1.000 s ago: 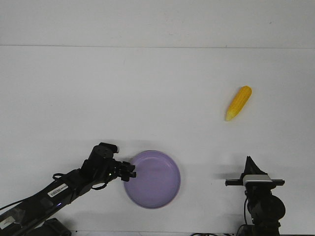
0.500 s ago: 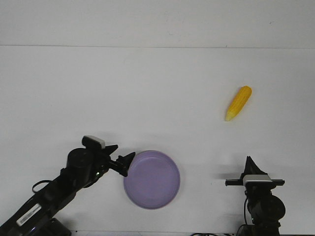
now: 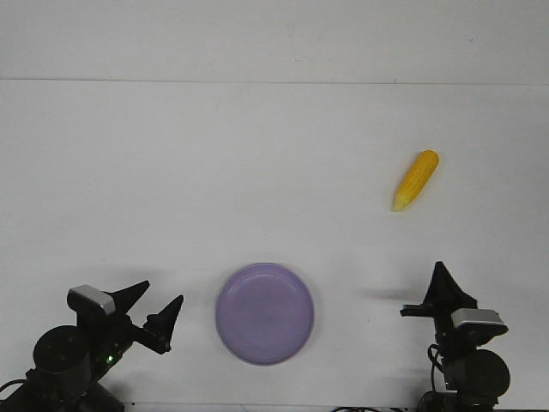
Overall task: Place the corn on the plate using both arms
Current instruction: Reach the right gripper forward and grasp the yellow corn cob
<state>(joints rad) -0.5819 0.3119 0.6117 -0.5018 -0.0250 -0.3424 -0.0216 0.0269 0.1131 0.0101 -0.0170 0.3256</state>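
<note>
The corn (image 3: 415,180), a small yellow-orange cob with a paler tip pointing toward me, lies alone on the white table at the right. The lavender plate (image 3: 265,313) sits empty near the front edge, in the middle. My left gripper (image 3: 153,311) is open and empty, to the left of the plate and apart from it. My right gripper (image 3: 439,287) sits at the front right, well short of the corn; its jaws are shut on nothing.
The white table (image 3: 214,172) runs back to a pale wall. Both arm bases sit at the front corners.
My left gripper moved away from the plate's left rim, opened and drew back to the front left. The right gripper turned slightly. Plate and corn have stayed put.
</note>
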